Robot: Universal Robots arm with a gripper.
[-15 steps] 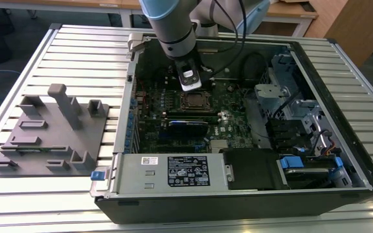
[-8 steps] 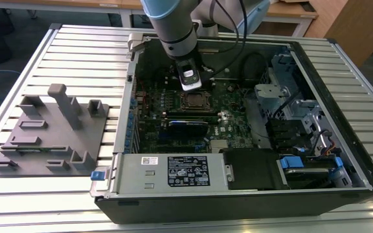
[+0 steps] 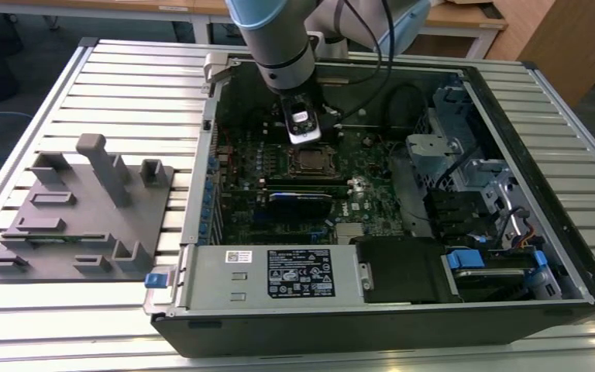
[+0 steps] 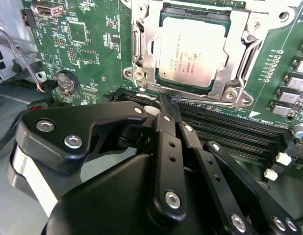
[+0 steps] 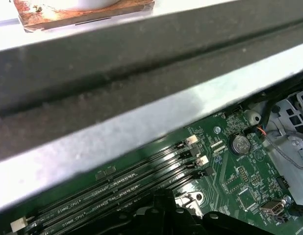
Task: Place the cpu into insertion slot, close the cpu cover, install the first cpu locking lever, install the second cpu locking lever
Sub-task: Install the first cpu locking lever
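Fingers closed at one lever, apparently touching, one cpu seated

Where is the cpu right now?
In the second wrist view the cpu sits in the insertion slot, framed by the cpu cover, just beyond the gripper and the black memory slots.

The square cpu has a pale silver-grey metal face with small dark print. The thin cpu cover frame is dull grey metal. The circuit board is green. The gripper is black.
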